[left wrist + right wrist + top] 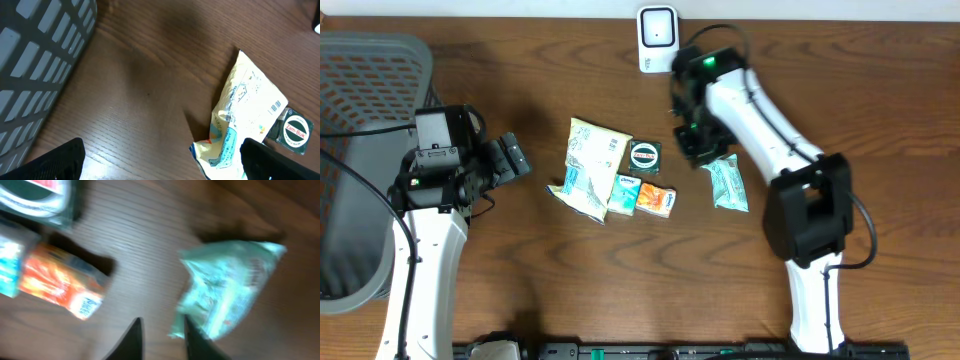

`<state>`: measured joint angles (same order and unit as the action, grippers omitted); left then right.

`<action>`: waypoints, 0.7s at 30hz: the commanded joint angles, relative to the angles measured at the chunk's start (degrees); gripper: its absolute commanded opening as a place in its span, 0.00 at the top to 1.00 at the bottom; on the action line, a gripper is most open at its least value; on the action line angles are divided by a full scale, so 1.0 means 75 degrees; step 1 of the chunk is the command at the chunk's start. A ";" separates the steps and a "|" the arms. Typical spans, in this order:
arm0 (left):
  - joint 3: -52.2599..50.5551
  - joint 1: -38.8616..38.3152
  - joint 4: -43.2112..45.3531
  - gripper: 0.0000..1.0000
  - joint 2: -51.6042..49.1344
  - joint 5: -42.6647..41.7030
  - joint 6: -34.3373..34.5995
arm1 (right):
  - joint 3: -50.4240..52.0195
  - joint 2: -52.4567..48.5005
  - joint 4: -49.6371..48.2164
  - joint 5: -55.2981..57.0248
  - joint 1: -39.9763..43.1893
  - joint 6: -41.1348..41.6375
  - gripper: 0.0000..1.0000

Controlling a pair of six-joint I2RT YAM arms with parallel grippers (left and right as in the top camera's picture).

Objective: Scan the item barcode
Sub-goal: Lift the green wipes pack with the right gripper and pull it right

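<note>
A white barcode scanner [657, 38] stands at the table's far edge. A teal packet [727, 183] lies flat on the wood, and in the right wrist view the teal packet [230, 290] is just right of my right gripper [160, 340]. Those jaws stand a narrow gap apart with nothing between them; one fingertip [192, 337] overlaps the packet's corner. In the overhead view the right gripper [698, 150] hangs just above-left of the packet. My left gripper [515, 158] is wide open near the basket, empty [160, 165].
A pale yellow packet [590, 165], a square green tin [645, 155], a small blue box [625, 192] and an orange packet [657, 200] lie clustered mid-table. A grey basket [360, 120] stands at the left edge.
</note>
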<state>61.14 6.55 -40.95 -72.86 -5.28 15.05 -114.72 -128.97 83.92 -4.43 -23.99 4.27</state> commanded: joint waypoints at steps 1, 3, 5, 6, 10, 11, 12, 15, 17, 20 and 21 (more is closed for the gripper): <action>0.0006 0.0026 -0.0020 0.03 -0.0032 -0.0015 0.0012 | -0.0047 -0.0020 0.0321 -0.0341 0.0513 0.0035 0.93; 0.0006 0.0026 -0.0020 0.03 -0.0032 -0.0015 0.0012 | 0.0035 -0.0020 0.0475 -0.0341 0.0702 0.0178 0.99; 0.0006 0.0026 -0.0020 0.02 -0.0032 -0.0015 0.0012 | 0.0131 -0.0023 0.0548 -0.0341 0.0804 0.0254 0.99; 0.0006 0.0026 -0.0020 0.02 -0.0032 -0.0015 0.0012 | 0.0213 -0.0023 0.0545 -0.0341 0.0828 0.0254 0.99; 0.0006 0.0026 -0.0020 0.02 -0.0032 -0.0015 0.0012 | 0.0603 -0.0023 0.0408 -0.0140 0.0822 0.0353 0.99; 0.0006 0.0026 -0.0020 0.02 -0.0032 -0.0015 0.0012 | 0.0717 -0.0023 0.0361 -0.0052 0.0819 0.0417 0.99; 0.0006 0.0026 -0.0020 0.02 -0.0032 -0.0015 0.0012 | 0.0845 -0.0023 0.0283 0.0079 0.0813 0.0498 0.99; 0.0006 0.0026 -0.0020 0.02 -0.0032 -0.0017 0.0012 | 0.1341 -0.0023 -0.0102 0.0755 0.0766 0.0933 0.99; 0.0006 0.0026 -0.0020 0.02 -0.0032 -0.0015 0.0012 | 0.1708 -0.0038 -0.0495 0.0863 0.0734 0.0973 0.99; 0.0006 0.0026 -0.0020 0.02 -0.0032 -0.0015 0.0012 | 0.2221 -0.0044 -0.1078 0.0769 0.0691 0.0970 0.99; 0.0006 0.0026 -0.0020 0.02 -0.0032 -0.0015 0.0012 | 0.2366 -0.0044 -0.1236 0.0720 0.0682 0.0968 0.99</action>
<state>61.14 6.55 -40.95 -72.86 -5.28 15.05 -100.29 -128.97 76.90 -0.36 -18.20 9.87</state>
